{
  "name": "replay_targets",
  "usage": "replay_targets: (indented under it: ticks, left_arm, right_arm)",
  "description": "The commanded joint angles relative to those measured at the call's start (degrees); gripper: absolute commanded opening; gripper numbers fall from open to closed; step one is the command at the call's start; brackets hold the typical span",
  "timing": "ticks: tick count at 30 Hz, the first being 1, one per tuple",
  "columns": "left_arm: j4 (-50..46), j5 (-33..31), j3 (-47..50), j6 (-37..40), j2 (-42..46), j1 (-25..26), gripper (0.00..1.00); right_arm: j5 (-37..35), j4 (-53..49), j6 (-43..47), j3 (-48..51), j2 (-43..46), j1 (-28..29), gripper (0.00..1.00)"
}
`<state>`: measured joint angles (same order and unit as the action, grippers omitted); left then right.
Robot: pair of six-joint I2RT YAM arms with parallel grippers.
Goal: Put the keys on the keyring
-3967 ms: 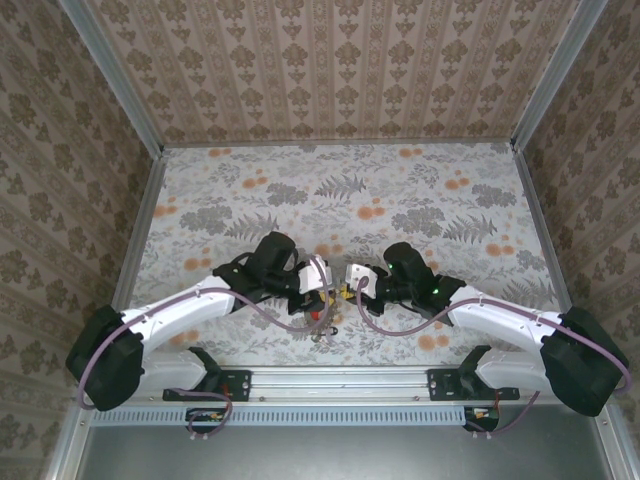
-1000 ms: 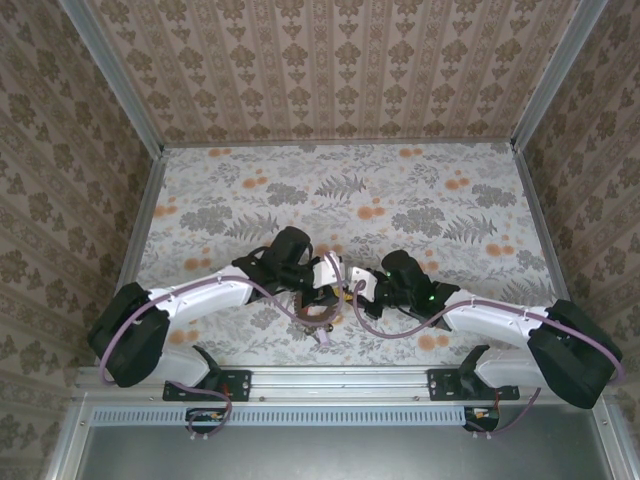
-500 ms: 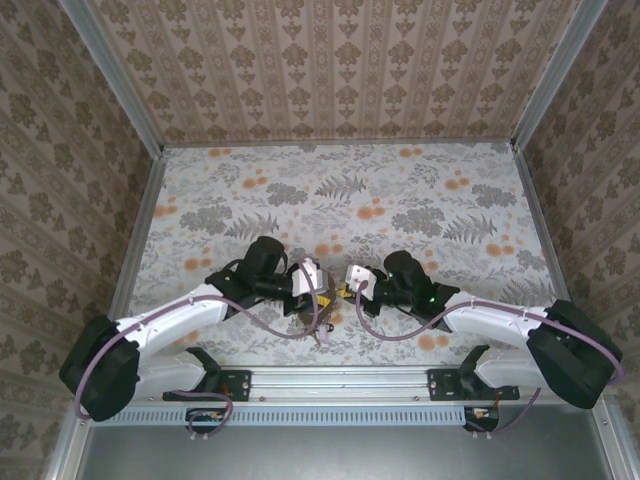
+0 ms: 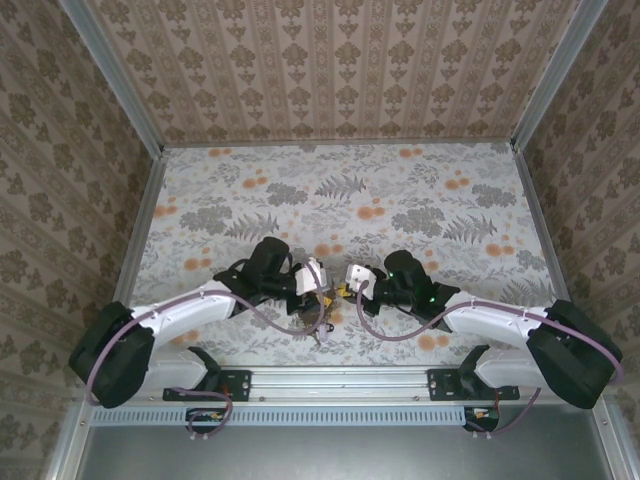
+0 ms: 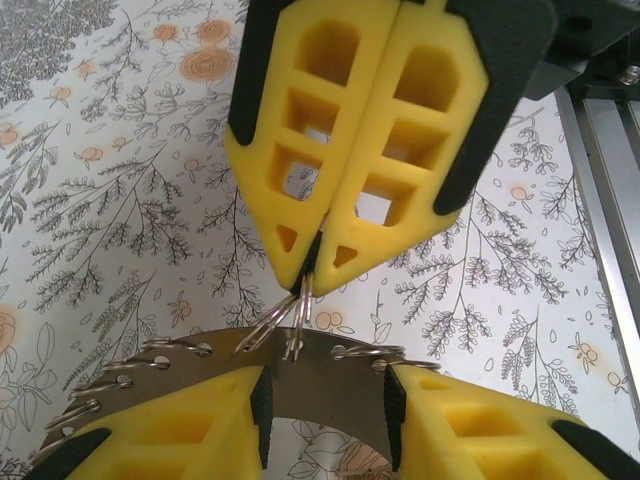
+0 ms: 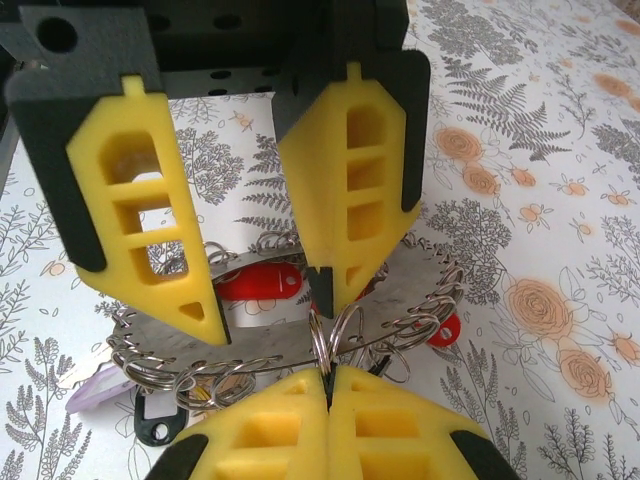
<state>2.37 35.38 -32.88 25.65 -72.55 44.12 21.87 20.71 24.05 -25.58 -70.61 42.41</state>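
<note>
The right end effector (image 6: 327, 375) is clenched on a small ring (image 6: 322, 335) at the keyring (image 6: 250, 352), over the desk (image 6: 520, 150). Beyond it, the left end effector (image 6: 270, 312) stands released, straddling the keyring. Red keys (image 6: 262, 284) seem already attached. This small ring's threading looks unfinished, so the task is probably midway.

The left arm (image 4: 180, 305) and the right arm (image 4: 490, 315) are folded inward and held low, so that the two grippers are brought nose to nose, tips close together. The left gripper (image 5: 327, 400) is held with its yellow fingers (image 5: 190, 425) parted and a clear gap left between them, and the right gripper (image 5: 306, 278) is set directly ahead of its tips. The right gripper's jaws are pressed flat together along their length, the closed tip being pointed toward the gap between the left fingers.
</note>
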Motion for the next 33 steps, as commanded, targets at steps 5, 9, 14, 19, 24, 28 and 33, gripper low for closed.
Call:
replay_targets:
  ticks: [5, 9, 14, 19, 24, 28, 33]
  left_arm:
    - [5.01, 0.83, -2.09, -4.36, -1.46, -0.47, 0.37]
    - [5.35, 3.27, -2.30, -4.46, -2.88, -0.45, 0.33]
    - [6.19, 4.38, -2.64, -4.98, -3.67, -0.35, 0.23]
    - [6.31, 4.62, -2.71, -4.49, -3.67, -0.36, 0.08]
    - [5.32, 5.60, -2.26, -1.92, -2.27, -0.40, 0.00]
    - [4.99, 5.40, -1.31, 0.20, 0.29, -0.35, 0.00]
    - [1.59, 6.63, -1.56, 5.47, 1.77, -0.44, 0.00]
  right_arm:
    - [2.63, 2.82, 0.53, 0.45, 0.58, -0.16, 0.00]
    - [2.74, 2.76, 0.73, 0.35, 0.54, -0.23, 0.00]
    - [2.83, 2.87, 0.83, 0.45, 0.40, -0.15, 0.00]
    - [2.79, 2.18, 1.20, 0.71, 0.73, -0.14, 0.00]
    - [1.77, -2.72, 4.77, 0.28, 2.76, -0.31, 0.00]
    - [0.52, -7.32, 8.31, 0.40, 6.86, -1.91, 0.19]
    - [0.77, -10.44, 9.11, 0.30, 10.23, -3.58, 0.29]
